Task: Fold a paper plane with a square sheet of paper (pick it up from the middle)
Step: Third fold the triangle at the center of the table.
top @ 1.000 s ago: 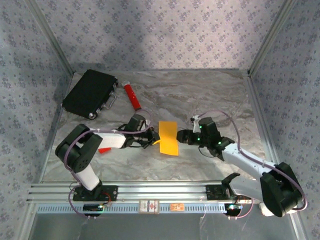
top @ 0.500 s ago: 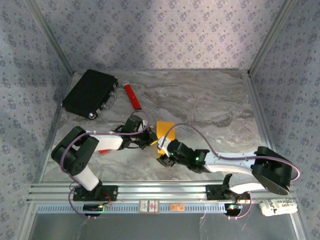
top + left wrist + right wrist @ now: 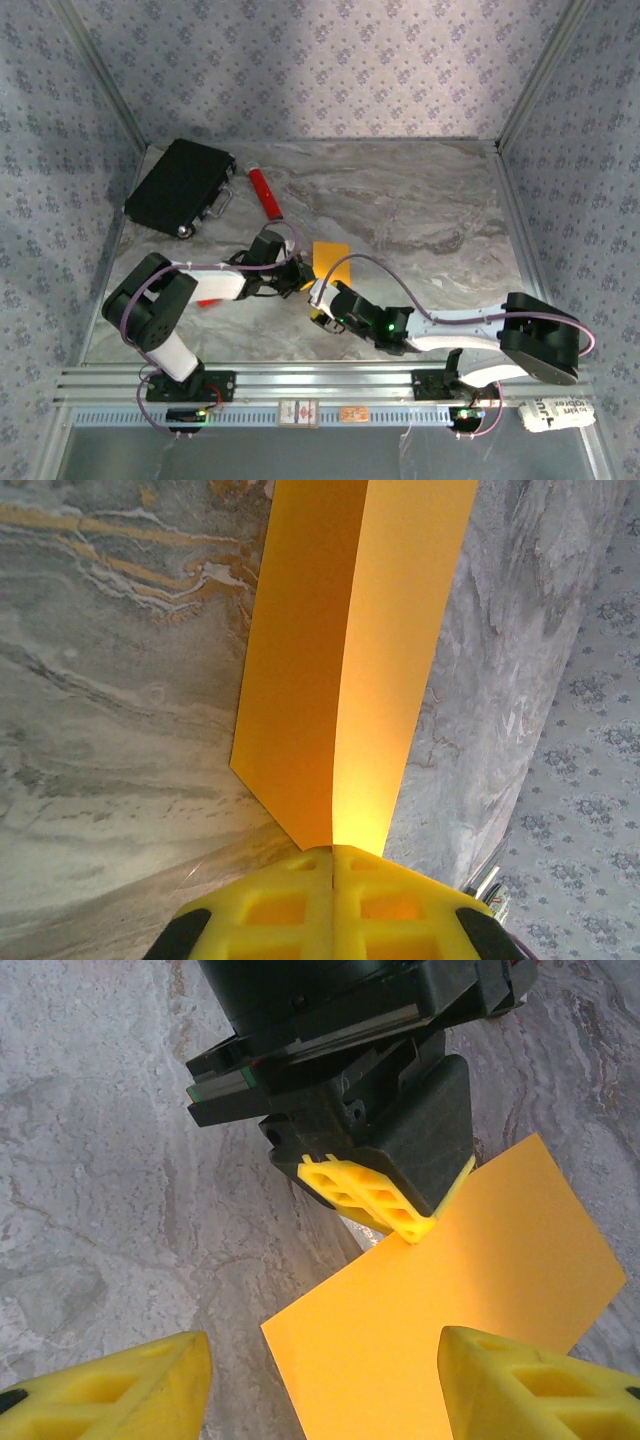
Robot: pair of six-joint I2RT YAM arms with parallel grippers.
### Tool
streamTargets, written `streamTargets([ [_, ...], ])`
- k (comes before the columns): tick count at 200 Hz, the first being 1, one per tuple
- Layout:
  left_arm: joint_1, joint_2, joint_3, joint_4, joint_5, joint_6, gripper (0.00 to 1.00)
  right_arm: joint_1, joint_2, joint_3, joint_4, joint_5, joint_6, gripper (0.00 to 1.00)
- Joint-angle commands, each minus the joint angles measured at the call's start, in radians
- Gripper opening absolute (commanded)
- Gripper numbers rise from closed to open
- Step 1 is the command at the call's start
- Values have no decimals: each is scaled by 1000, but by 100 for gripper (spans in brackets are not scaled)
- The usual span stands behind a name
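The square sheet of paper (image 3: 331,257) is orange-yellow, bent along a centre crease, and held up off the marble table. My left gripper (image 3: 299,273) is shut on the sheet's edge; in the left wrist view its yellow fingers (image 3: 290,905) press together on the paper (image 3: 350,660), which rises away from them. My right gripper (image 3: 321,299) reaches in from the near side, just below the sheet. In the right wrist view it (image 3: 325,1392) stands open, its fingers wide on either side of the paper's lower corner (image 3: 450,1290), not touching it. The left gripper's fingers (image 3: 375,1200) pinch the sheet's upper edge there.
A black case (image 3: 180,186) lies at the back left, with a red cylinder (image 3: 264,192) beside it. A small red block (image 3: 208,300) sits by the left forearm. The right arm stretches low across the near part of the table (image 3: 430,210).
The right arm has swung from the right side of the sheet round to its near side, its open gripper now under the sheet's lower edge. The left gripper keeps hold and has barely moved.
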Motion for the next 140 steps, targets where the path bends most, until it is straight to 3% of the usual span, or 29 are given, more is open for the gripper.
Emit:
streamTargets([
  [1, 6, -16, -9, 34, 8, -10, 0, 15, 12, -1, -3, -8, -34, 62],
  [109, 6, -16, -12, 40, 13, -15, 0, 84, 178, 50, 45, 214, -104, 63],
  [140, 5, -17, -15, 40, 12, -14, 0, 91, 207, 52, 103, 280, -105, 56],
])
